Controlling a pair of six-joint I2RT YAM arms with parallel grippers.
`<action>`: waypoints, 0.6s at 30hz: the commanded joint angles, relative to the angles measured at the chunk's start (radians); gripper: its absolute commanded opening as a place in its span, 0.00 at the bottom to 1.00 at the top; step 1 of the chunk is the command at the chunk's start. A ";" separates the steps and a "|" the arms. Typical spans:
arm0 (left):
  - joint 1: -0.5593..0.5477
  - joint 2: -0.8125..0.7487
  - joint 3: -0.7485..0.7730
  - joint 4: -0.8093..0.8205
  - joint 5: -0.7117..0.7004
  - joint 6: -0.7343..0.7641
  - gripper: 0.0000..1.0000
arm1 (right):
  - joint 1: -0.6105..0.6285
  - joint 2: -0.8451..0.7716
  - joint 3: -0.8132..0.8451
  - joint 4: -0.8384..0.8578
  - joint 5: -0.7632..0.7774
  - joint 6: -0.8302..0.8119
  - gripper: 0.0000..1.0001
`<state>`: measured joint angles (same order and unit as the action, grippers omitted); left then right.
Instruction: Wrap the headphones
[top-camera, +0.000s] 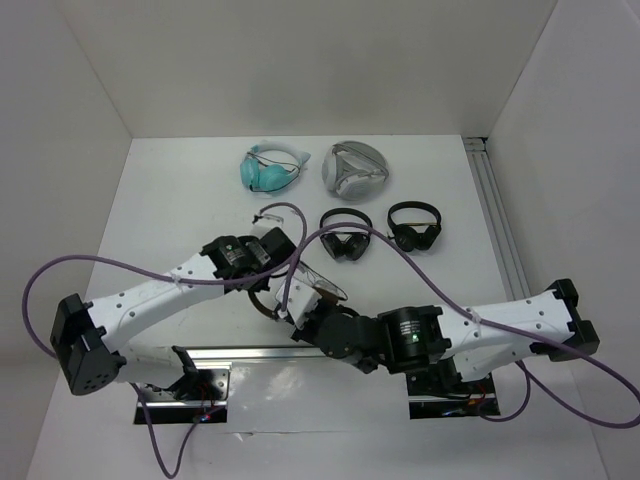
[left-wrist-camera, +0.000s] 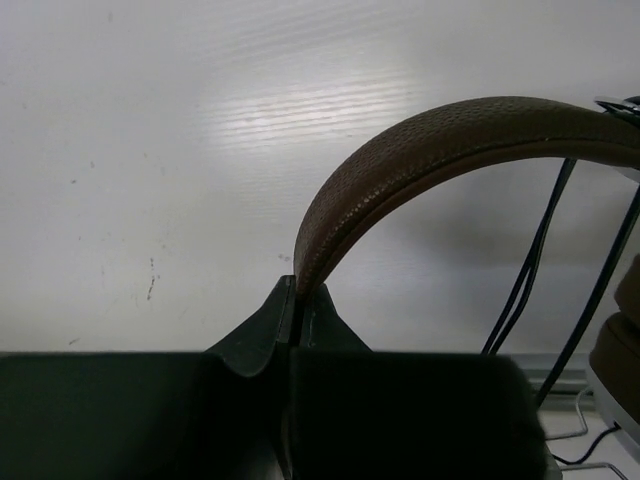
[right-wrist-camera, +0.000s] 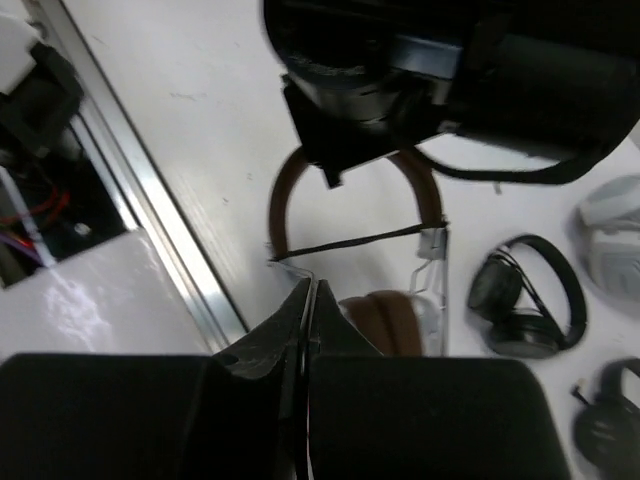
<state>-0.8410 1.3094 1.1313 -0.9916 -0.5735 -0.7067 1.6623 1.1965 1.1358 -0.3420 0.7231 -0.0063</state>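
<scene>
From above, the headphones (right-wrist-camera: 385, 315) are almost wholly covered by the two wrists, which meet just short of the near edge of the surface (top-camera: 180, 220), about midway along it; only the wrist views show them properly. In the left wrist view the brown, perforated headband (left-wrist-camera: 430, 140) is seen pinched between the fingers of the left gripper (left-wrist-camera: 296, 300), with thin black cable (left-wrist-camera: 528, 262) hanging beside it. In the right wrist view the fingers of the right gripper (right-wrist-camera: 307, 295) are pressed together close to one brown ear pad, and a length of cable is stretched across the arch of the headband; whether that cable is nipped at the tips cannot be told. The crown of the headband is blocked there by the dark body of the left gripper. Farther from the arms, two small black headphones (top-camera: 346, 235) are laid side by side, with a teal pair (top-camera: 270, 170) and a grey-white pair (top-camera: 354, 170) beyond them towards the far edge. A metal rail (top-camera: 250, 353) runs along the near edge. The second earcup is cut off in the left wrist view
</scene>
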 joint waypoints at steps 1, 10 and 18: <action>-0.082 -0.006 -0.008 0.034 -0.037 0.053 0.00 | -0.033 -0.011 0.081 -0.126 0.093 -0.057 0.00; -0.219 -0.191 -0.071 0.100 0.139 0.186 0.00 | -0.078 -0.066 0.006 -0.196 0.173 -0.078 0.00; -0.219 -0.337 -0.068 0.090 0.308 0.231 0.00 | -0.199 -0.132 -0.102 -0.118 0.199 -0.129 0.00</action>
<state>-1.0569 0.9958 1.0466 -0.9333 -0.3779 -0.5220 1.5002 1.0882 1.0687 -0.5110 0.8547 -0.1013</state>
